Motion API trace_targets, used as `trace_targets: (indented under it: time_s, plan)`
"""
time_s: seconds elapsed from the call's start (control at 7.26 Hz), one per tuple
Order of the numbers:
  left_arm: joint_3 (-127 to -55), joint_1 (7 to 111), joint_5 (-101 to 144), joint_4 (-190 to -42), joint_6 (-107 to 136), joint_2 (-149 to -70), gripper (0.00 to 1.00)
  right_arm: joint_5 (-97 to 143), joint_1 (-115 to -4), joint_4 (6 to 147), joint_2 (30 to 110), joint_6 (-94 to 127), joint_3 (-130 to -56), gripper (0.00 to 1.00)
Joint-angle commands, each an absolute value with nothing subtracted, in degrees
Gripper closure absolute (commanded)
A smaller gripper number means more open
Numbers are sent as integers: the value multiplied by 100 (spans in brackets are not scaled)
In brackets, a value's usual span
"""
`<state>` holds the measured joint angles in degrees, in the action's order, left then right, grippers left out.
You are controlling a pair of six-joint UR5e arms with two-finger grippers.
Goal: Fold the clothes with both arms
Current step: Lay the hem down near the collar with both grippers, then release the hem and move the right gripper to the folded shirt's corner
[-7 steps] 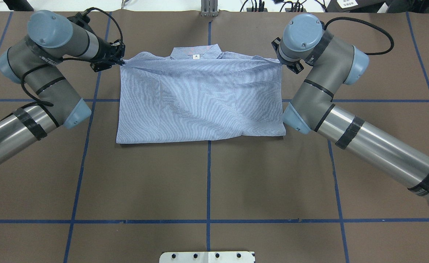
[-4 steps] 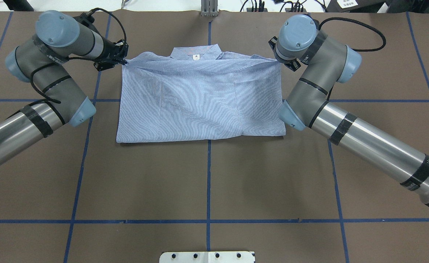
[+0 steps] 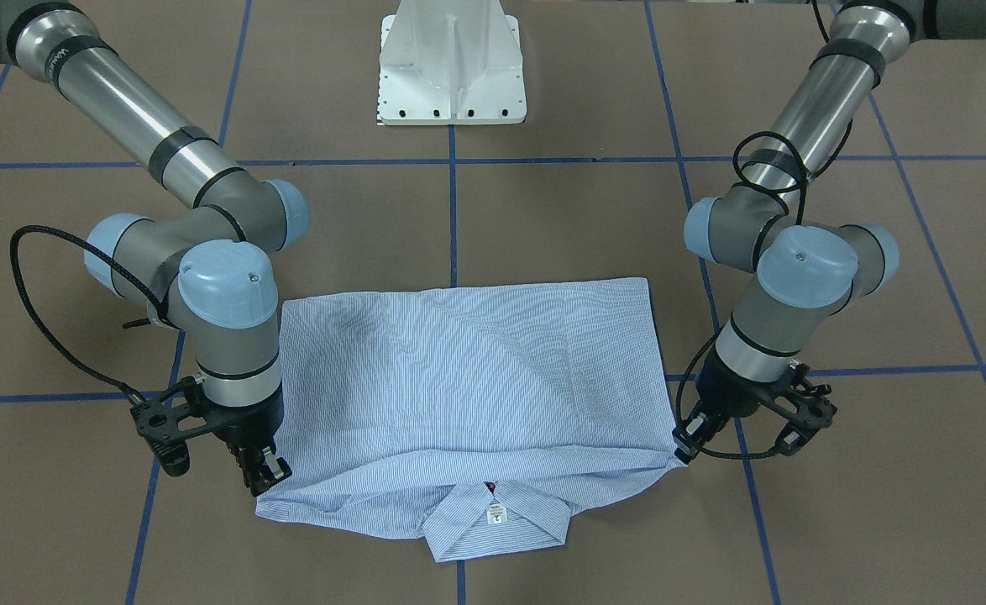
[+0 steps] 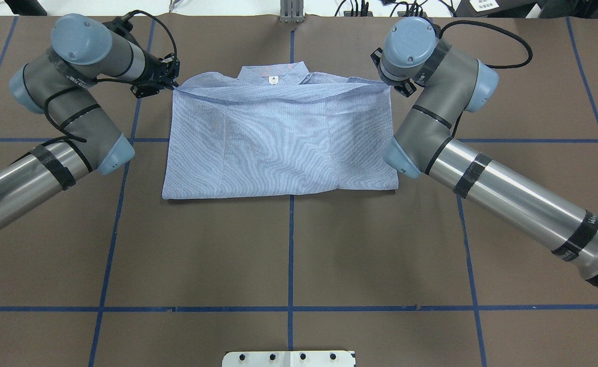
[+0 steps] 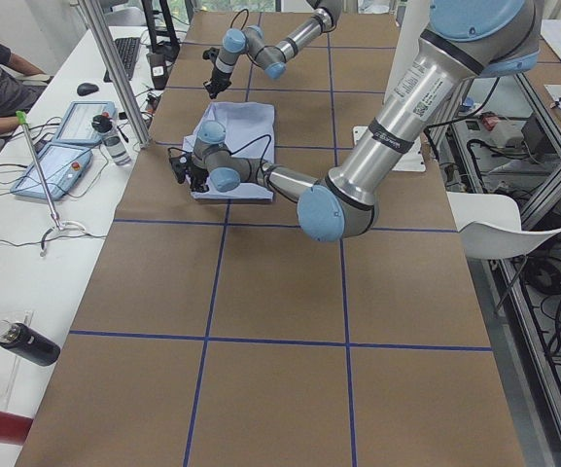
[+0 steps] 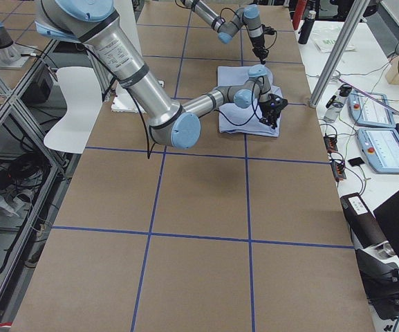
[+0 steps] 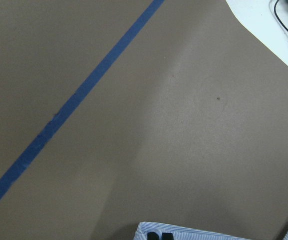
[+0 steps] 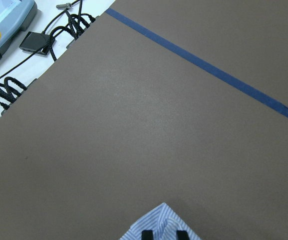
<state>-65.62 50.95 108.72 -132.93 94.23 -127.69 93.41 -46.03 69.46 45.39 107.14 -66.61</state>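
Finely striped blue-and-white shirt (image 4: 278, 142), folded rectangular, softly creased. The left gripper (image 3: 684, 444) and right gripper (image 3: 264, 472) are each just letting go of a far corner.

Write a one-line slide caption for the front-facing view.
The left gripper and right gripper are each just letting go of a collar-side corner of the folded striped shirt on the table.

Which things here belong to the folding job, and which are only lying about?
Job: shirt; left hand and right hand, both just opening at its corners near the collar.
Lying about: black bottle, clear bottle, control tablet, white base.
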Motion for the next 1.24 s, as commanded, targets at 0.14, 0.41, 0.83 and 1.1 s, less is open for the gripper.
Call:
trace_targets:
  time_s: [0.14,0.41,0.83,1.1]
  plan:
    - [-6783,5517,10950,-13377,9291,-12710,68,9796,-4842,6908,4535,10749,-6836,47]
    - [-7214,5563,11311,-13377,9281,-12394,68,10019,-4538,6891,5819,10758,-8514,44]
    - [-7453,5563,11259,-13368,9281,-12165,68,9967,-3685,6891,6942,11228,-9843,36]
    - [-7523,5572,11224,-13333,9238,-12155,68,9775,-3420,6725,6987,11496,-9800,32]
